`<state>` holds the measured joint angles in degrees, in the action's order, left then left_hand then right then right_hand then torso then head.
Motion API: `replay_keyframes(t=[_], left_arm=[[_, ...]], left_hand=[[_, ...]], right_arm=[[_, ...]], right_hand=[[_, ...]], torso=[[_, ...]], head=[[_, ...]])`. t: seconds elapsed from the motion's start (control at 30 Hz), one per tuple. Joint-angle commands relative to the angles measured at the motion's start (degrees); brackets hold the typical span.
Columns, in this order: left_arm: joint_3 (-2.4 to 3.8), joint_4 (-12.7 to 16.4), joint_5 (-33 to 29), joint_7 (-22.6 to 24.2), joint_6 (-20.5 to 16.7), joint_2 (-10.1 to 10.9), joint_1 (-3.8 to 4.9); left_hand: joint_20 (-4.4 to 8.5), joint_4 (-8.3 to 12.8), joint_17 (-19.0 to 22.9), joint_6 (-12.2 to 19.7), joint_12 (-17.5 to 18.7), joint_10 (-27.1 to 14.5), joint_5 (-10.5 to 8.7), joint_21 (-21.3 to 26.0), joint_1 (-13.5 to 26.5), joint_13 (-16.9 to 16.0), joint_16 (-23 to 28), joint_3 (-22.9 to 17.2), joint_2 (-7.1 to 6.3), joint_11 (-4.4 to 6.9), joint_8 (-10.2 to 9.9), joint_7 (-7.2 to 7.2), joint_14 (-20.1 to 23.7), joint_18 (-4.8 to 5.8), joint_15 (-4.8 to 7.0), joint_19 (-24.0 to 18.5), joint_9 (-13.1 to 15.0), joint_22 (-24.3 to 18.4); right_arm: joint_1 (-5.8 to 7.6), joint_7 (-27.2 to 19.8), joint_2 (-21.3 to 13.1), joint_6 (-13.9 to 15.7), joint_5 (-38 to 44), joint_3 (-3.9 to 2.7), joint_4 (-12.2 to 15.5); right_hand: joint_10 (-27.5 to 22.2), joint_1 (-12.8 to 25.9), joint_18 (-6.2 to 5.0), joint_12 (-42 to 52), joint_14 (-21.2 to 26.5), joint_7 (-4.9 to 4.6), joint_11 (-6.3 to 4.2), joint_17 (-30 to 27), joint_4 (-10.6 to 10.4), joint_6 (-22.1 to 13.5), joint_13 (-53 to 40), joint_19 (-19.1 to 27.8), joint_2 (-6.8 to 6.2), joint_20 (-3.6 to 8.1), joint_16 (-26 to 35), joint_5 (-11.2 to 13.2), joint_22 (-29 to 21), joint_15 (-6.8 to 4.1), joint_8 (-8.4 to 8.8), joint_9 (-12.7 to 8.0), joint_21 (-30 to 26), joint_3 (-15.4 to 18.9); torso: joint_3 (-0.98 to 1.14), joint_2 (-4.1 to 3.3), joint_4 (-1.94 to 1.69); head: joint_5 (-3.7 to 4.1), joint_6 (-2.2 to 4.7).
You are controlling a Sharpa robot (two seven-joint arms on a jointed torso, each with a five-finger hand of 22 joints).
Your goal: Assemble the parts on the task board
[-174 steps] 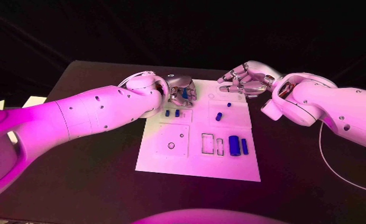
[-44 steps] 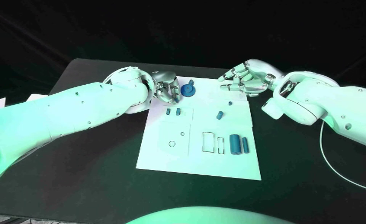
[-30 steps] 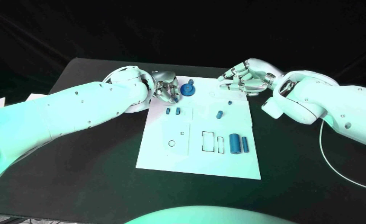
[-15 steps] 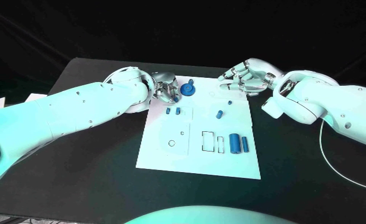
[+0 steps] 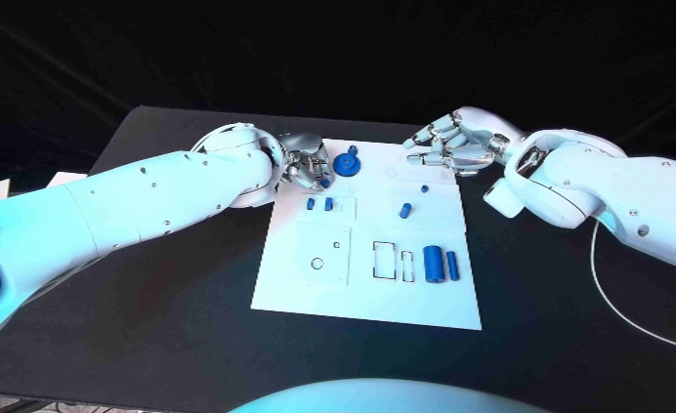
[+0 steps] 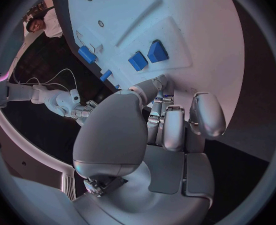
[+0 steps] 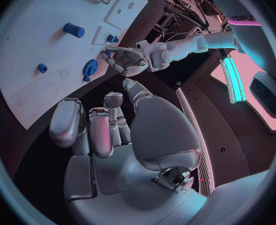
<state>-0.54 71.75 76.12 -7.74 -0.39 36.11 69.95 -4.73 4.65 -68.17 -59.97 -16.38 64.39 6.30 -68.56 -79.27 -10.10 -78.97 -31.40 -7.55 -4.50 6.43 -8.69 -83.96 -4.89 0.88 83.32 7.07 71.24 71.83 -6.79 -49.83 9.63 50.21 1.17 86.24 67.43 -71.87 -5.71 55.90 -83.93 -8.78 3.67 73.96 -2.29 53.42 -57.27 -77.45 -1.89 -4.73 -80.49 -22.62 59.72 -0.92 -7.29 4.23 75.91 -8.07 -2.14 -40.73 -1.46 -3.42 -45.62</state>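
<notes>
**Setting down the small blue peg at the far end of the board**

You are working the left hand (image 5: 306, 167) over the task board's (image 5: 366, 308) far left corner, fingers curled near the small blue peg (image 5: 347, 164) — whether they are actually pinching it, you cannot tell. Settle the peg gently before letting go. The right hand (image 5: 453, 146) is hovering nearby with fingers curled on nothing — keep it clear.

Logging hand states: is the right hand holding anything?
No. The right hand holds nothing, fingers curled, beside the task board.
</notes>
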Motion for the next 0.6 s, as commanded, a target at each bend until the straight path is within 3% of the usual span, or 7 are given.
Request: replay_keyframes(t=[0.03,0.2,0.3,0.37,0.5,0.6], left_arm=[[0.01,0.15,-0.65,0.39,0.24,0.10,-0.02],[0.03,0.35,-1.08,0.98,-0.84,0.65,-0.03],[0.06,0.79,-1.83,1.79,-2.49,1.39,-0.03],[0.20,1.16,-2.51,2.31,-3.60,2.06,-0.03],[0.65,2.09,-5.53,3.55,-6.18,3.97,0.02],[0.90,2.61,-11.56,5.53,-9.02,5.42,0.18]], left_hand=[[-0.33,0.22,0.09,0.67,0.33,-0.64,-0.03,0.26,0.47,0.07,0.26,0.24,-0.29,-0.08,-0.41,-0.20,-1.36,-0.03,-0.44,-0.18,-0.14,-0.09],[-0.60,0.71,0.51,1.87,0.85,-1.76,0.27,0.64,0.13,0.30,0.42,0.03,-0.76,-0.55,-1.13,-0.65,-1.20,-0.10,-0.79,-0.36,-0.57,-0.33],[-0.89,1.25,0.86,3.34,1.55,-3.74,1.03,0.92,-0.16,0.69,0.53,-0.37,-1.35,-1.05,-1.87,-0.89,-1.07,-0.15,-1.17,-0.49,-1.01,-0.50],[-1.04,1.39,1.16,4.22,1.78,-4.76,1.18,1.20,-0.12,0.87,0.66,-0.50,-1.65,-1.22,-2.25,-0.90,-0.97,-0.21,-1.31,-0.60,-1.25,-0.70],[-1.25,1.58,1.91,4.80,1.83,-6.00,1.28,1.94,-0.19,1.05,1.01,-0.78,-1.86,-1.53,-2.33,-1.17,-0.70,-0.38,-1.53,-0.90,-1.44,-1.25],[-1.35,1.77,2.40,4.48,1.54,-6.21,1.36,2.55,-0.57,1.05,1.25,-1.32,-1.58,-1.65,-2.02,-1.33,-0.51,-0.52,-1.62,-1.16,-1.40,-1.72]], right_arm=[[-0.04,-0.39,0.00,-0.64,0.01,-0.01,-0.07],[-0.04,0.03,-0.02,-0.40,0.24,-0.01,-0.42],[-0.05,0.50,-0.08,-0.06,1.16,-0.01,-0.88],[-0.05,0.89,-0.14,0.28,2.57,-0.01,-1.25],[-0.05,2.00,-0.31,1.21,7.27,-0.01,-2.16],[-0.06,3.27,-0.44,2.11,12.98,-0.01,-2.71]], right_hand=[[0.24,-0.12,-0.03,0.19,-2.95,0.10,-0.21,0.04,-0.26,0.20,-0.03,0.24,0.21,-0.10,0.24,-0.39,0.01,-0.17,-0.24,-0.08,-0.26,-0.09],[-0.48,-0.17,-0.13,-0.80,-2.96,0.11,-0.20,0.12,-0.28,0.16,1.00,0.47,0.18,-0.10,0.20,-0.45,-0.53,-0.17,-0.26,-0.10,-0.54,-0.15],[-6.40,-0.91,-0.49,-9.13,-2.23,-0.05,-0.12,-2.13,-0.01,-0.26,8.67,1.45,0.20,-0.14,1.82,-0.57,-2.54,-0.09,-0.12,-0.19,-1.65,-0.90],[-7.93,-1.85,-0.77,-12.70,-1.37,-0.25,-0.06,-4.49,0.46,-0.34,12.05,2.32,0.33,-0.21,3.70,0.08,-4.25,0.07,-0.15,-0.20,-2.69,-2.36],[-10.25,-3.18,-1.22,-21.57,-0.39,-0.49,0.55,-8.26,1.79,0.09,20.01,3.31,-1.03,-0.35,6.92,1.71,-6.95,0.28,-0.39,-0.18,-4.40,-6.29],[-11.07,-4.12,-1.30,-27.55,-0.48,-0.64,0.76,-9.08,2.83,1.08,25.55,3.29,-1.68,-0.54,7.74,2.73,-7.54,0.42,-0.83,-0.06,-4.82,-9.02]], torso=[[-0.02,0.01,-0.01],[-0.05,0.01,0.00],[-0.08,0.05,-0.01],[-0.05,0.09,-0.03],[-0.01,0.13,-0.05],[-0.03,0.11,-0.07]], head=[[0.04,-0.01],[0.06,-0.01],[0.14,0.15],[0.24,0.18],[0.24,0.30],[0.32,0.46]])
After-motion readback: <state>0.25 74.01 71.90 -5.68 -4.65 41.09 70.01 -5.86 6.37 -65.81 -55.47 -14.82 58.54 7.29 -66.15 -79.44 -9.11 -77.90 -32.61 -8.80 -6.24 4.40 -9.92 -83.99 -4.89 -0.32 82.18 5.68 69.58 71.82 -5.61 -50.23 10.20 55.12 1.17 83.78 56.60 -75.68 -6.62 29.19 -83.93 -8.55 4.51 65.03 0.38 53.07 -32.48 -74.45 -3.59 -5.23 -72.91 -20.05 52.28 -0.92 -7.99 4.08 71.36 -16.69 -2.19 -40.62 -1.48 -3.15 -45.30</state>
